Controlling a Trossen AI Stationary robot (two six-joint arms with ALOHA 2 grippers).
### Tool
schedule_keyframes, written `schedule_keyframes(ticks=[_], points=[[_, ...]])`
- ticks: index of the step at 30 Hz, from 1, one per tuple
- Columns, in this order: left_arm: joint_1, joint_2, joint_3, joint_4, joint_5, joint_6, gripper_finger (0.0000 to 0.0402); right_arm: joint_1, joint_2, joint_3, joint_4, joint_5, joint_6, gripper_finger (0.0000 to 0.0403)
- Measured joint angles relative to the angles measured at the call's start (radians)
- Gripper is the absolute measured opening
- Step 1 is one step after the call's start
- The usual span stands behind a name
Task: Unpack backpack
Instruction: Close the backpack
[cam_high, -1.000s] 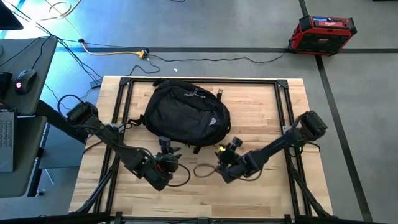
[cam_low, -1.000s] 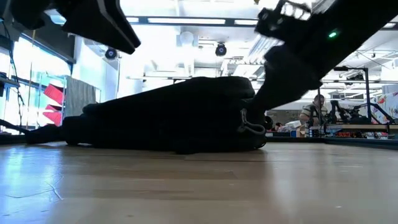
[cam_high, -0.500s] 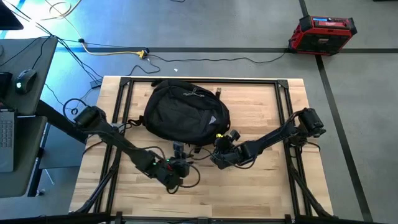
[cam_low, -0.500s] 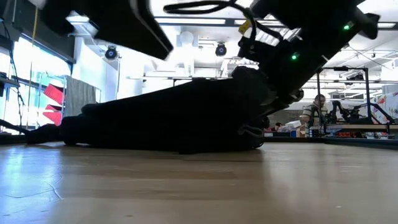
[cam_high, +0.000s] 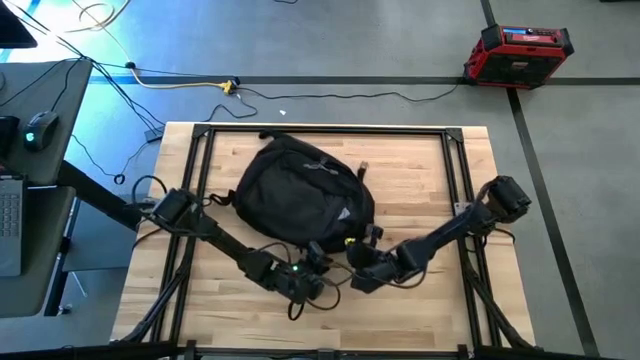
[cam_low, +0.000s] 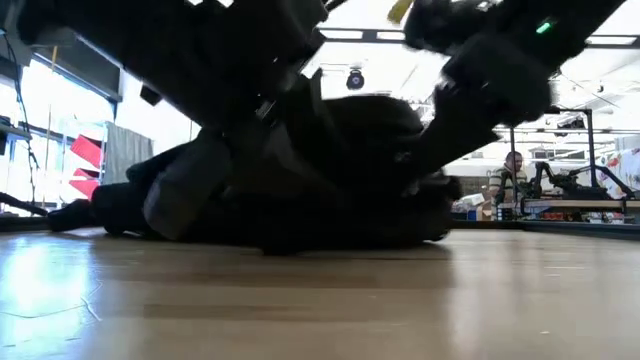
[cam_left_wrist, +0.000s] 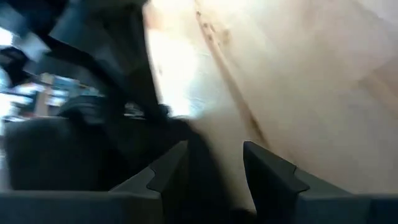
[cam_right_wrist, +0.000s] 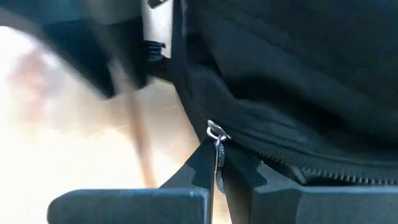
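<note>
Backpack (cam_high: 300, 190) lies upper centre of the high view, soft and floppy fabric, probably light. Right gripper (cam_right_wrist: 219, 169) is pressed together on its zipper pull (cam_right_wrist: 216, 134), the best hold; left gripper (cam_left_wrist: 211, 168) stands spread nearby.

— Where are we?
— A robotics lab, we'd say: a wooden table (cam_high: 420, 310) with a black frame on grey floor.
— What else tells us?
— Beyond the table, cables (cam_high: 180, 85) and a red case (cam_high: 517, 55); left of it a desk with a mouse (cam_high: 38, 127); behind it, ceiling lights (cam_low: 355, 35) and a seated person (cam_low: 510, 180).
</note>
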Motion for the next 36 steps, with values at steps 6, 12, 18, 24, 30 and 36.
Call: schedule_keyframes(ticks=[6, 12, 18, 24, 30, 36], points=[[-0.045, 0.009, 0.035, 0.085, -0.117, 0.059, 0.0155, 0.015, -0.006, 0.000, 0.001, -0.004, 0.000, 0.0001], [0.002, 0.010, 0.035, 0.104, -0.118, 0.007, 0.0166, 0.006, -0.006, 0.000, 0.030, -0.016, -0.003, 0.0000], [0.046, 0.009, 0.035, 0.067, -0.139, -0.059, 0.0168, 0.004, -0.006, 0.000, 0.099, -0.018, -0.055, 0.0000], [0.056, 0.009, 0.052, -0.037, -0.168, -0.123, 0.0104, 0.004, -0.006, 0.000, 0.111, -0.054, -0.071, 0.0000], [0.034, 0.009, 0.099, -0.179, -0.172, -0.176, 0.0013, 0.003, -0.031, 0.003, 0.102, -0.157, -0.044, 0.0000], [-0.029, 0.009, 0.100, -0.334, -0.235, -0.174, 0.0004, -0.009, -0.122, 0.005, -0.076, -0.209, 0.102, 0.0000]])
